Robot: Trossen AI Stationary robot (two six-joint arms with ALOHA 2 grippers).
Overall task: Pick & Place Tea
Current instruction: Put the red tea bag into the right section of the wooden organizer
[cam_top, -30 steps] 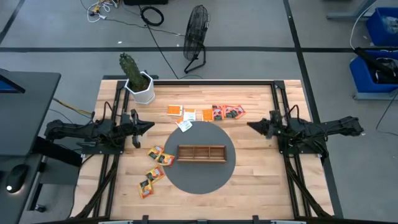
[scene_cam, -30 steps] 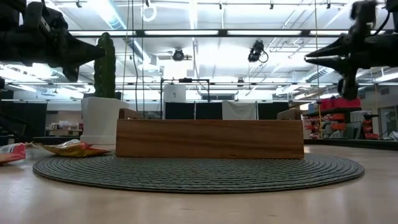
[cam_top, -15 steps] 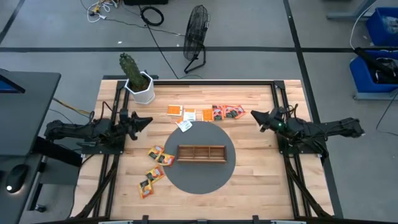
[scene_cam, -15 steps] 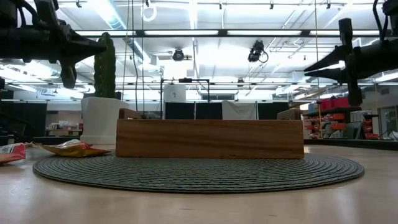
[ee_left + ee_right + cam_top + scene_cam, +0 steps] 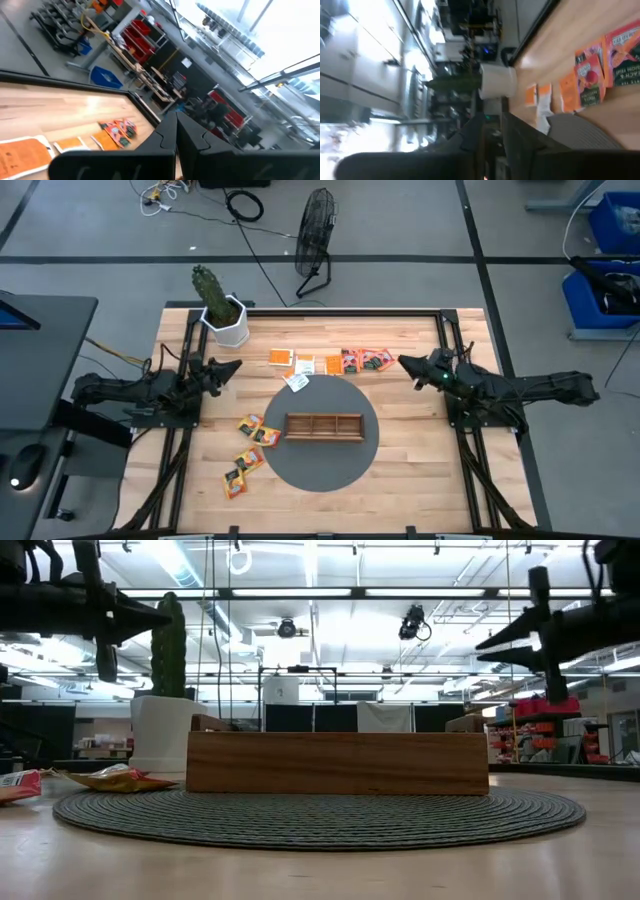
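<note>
Right fingers: the right gripper (image 5: 403, 362) is hanging above the worktop just beside the red-and-green sachets (image 5: 367, 360); a narrow gap is showing between the fingers (image 5: 517, 137), and they are grasping nothing.
Left fingers: the left gripper (image 5: 236, 365) is hovering near the white pot, its fingers (image 5: 167, 135) pressed together and clenched on nothing.
Worktop: a pale wooden worktop (image 5: 410, 440) is carrying a round grey mat (image 5: 320, 470) with the long wooden tray (image 5: 324, 426) lying on it; a cactus in a white pot (image 5: 225, 320) is standing at the far left corner.
Room: a grey floor with dark tape lines, a black fan (image 5: 316, 240) and cables (image 5: 243, 204) behind the worktop, blue bins (image 5: 612, 225) at the right; ceiling lights and shelving are showing in the low view.
Tea: small flat sachets; orange and white ones (image 5: 292, 361) are lying in a row beyond the mat next to the red-and-green ones, one white sachet (image 5: 297, 382) is touching the mat's rim, and yellow ones (image 5: 250, 446) are scattered left of the tray.
Change: the right gripper has been swinging inward toward the sachet row and spreading its fingers slightly; the left gripper has been drifting a little farther back; the tea is lying as before.
</note>
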